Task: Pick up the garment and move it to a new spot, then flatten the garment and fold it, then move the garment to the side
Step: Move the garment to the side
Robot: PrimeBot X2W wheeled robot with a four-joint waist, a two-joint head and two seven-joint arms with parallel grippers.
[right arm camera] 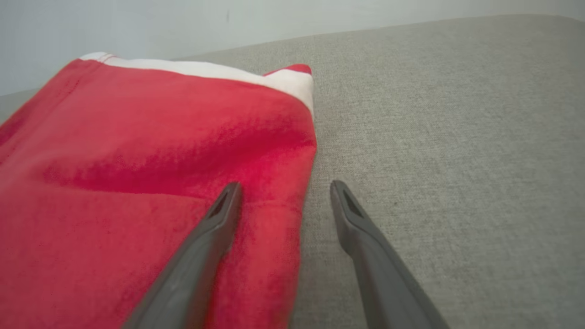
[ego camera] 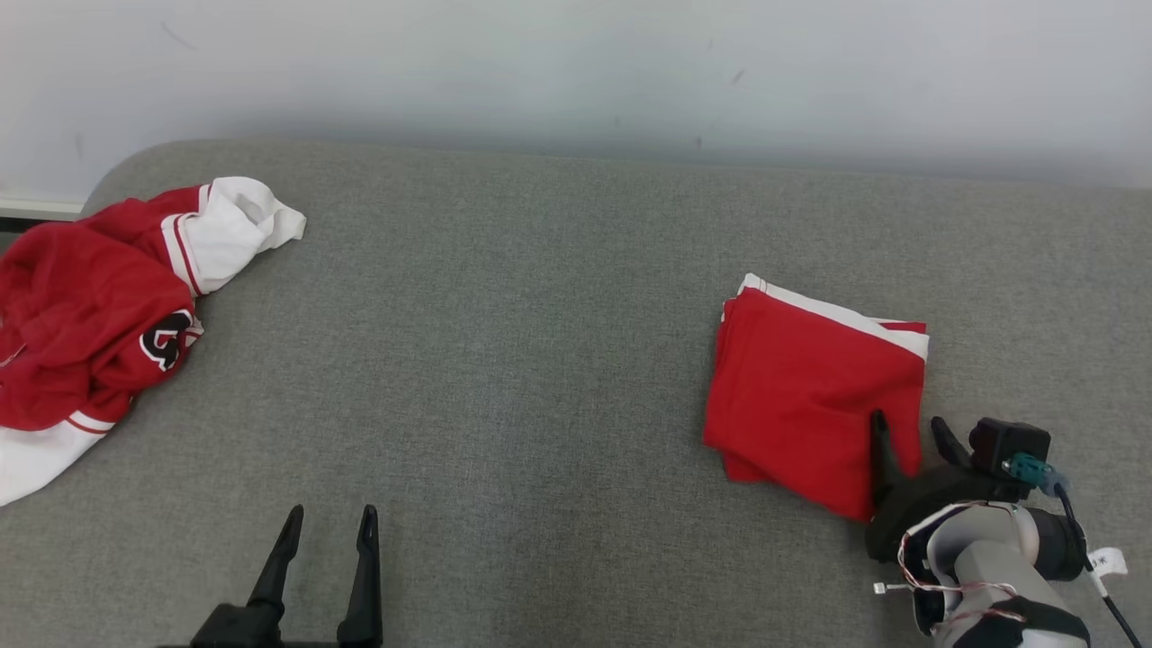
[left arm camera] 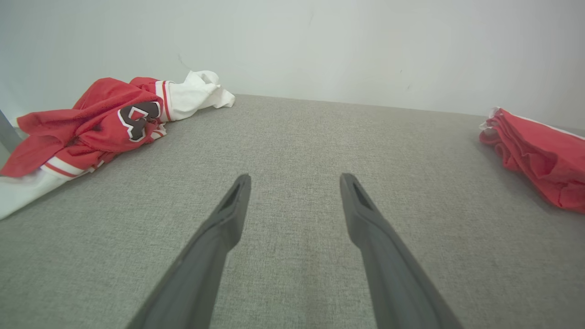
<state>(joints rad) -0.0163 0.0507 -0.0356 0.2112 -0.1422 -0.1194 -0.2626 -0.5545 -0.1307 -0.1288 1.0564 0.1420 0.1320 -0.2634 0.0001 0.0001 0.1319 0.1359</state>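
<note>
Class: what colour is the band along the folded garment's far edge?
White; the band shows best in the right wrist view.

I read one mark, a dark white-edged numeral (left arm camera: pixel 137 119) on the crumpled red-and-white jersey (left arm camera: pixel 91 114), ahead of the left gripper (left arm camera: pixel 295 177) and well off to its left. It looks like a 4, but folds cut it short. The white tag (ego camera: pixel 1105 562) on the cable behind the right gripper (ego camera: pixel 907 418) is too small to read.

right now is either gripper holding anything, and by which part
Nothing is held. The right gripper is open, straddling an edge of the folded red garment with white trim; the left gripper is open over grey upholstery.
</note>
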